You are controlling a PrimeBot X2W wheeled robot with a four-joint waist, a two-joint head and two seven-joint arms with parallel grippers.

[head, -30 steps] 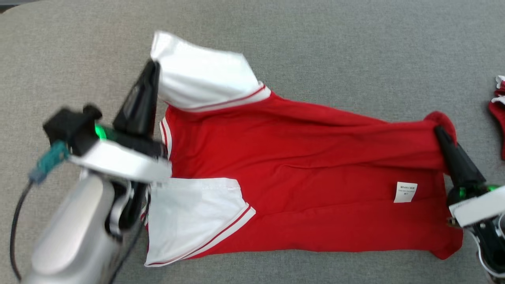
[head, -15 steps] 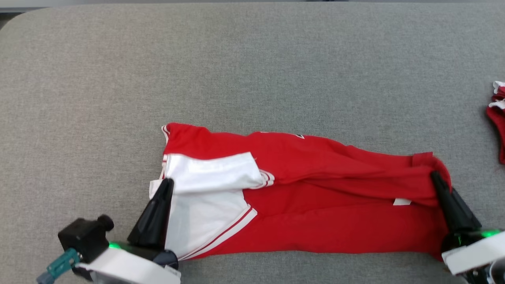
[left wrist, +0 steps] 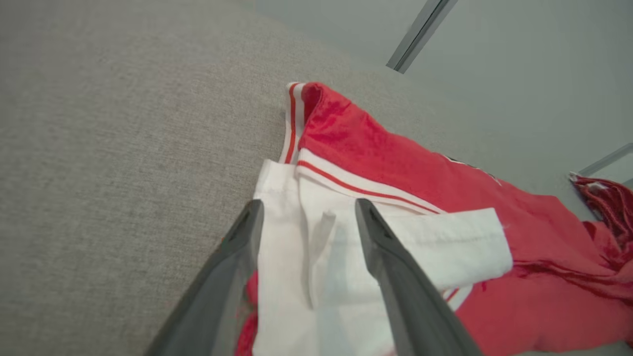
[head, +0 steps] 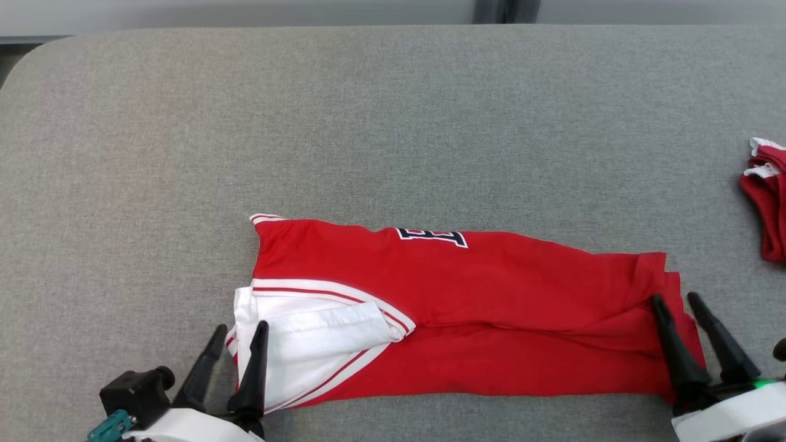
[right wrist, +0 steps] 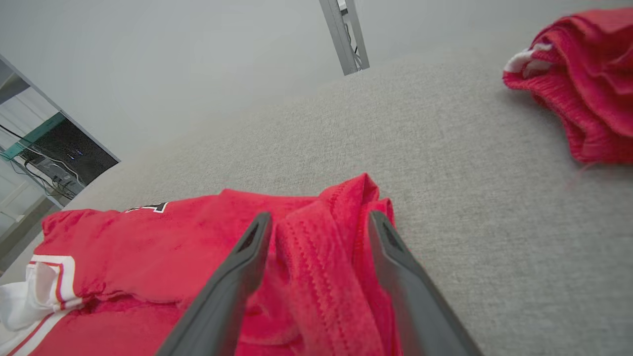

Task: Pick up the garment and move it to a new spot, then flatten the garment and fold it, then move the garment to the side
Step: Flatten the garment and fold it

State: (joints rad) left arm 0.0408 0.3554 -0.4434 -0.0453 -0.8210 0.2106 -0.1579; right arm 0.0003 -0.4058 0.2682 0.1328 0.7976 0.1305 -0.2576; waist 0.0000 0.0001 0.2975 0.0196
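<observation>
Garment [head: 491,288] lies long axis left-right, sleeve [head: 319,331] at unclenched left tool [head: 243,326], hem [head: 666,279] at unclenched right tool [head: 674,298].

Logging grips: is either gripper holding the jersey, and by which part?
Nothing is held: left gripper and right gripper stand open over the two ends of the red jersey, lying on the grey table.

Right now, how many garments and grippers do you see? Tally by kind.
Garments: 2, the shirt and a red pile
Grippers: 2, left gripper and right gripper
Total: 4
</observation>
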